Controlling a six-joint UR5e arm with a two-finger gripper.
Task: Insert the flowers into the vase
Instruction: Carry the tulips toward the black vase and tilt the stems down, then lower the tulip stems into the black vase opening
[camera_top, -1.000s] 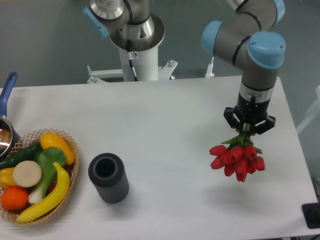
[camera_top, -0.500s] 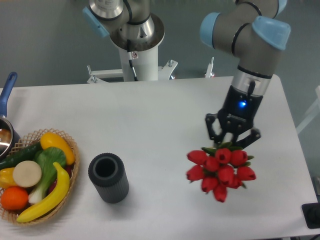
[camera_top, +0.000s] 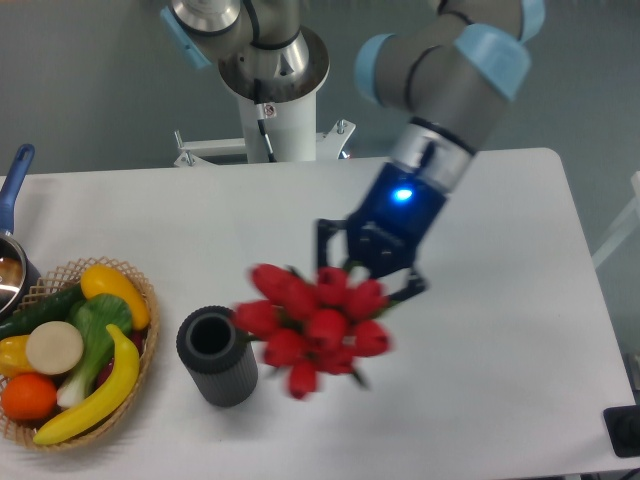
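At frame centre the gripper (camera_top: 352, 277) pinches the blurred flowers (camera_top: 312, 328) above the worktop (camera_top: 480, 380), buds just right of the vase (camera_top: 217, 355) at lower left.

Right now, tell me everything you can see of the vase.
The vase is a short dark grey cylinder with ribbed sides and a round open mouth, dark inside. It looks like matte plastic or rubber. It stands on the white table near the front edge, just right of the wicker basket of fruit and vegetables. Nothing is in it yet. The red flowers, blurred and carried by the tool, hang close to its upper right; whether they touch its rim cannot be told.
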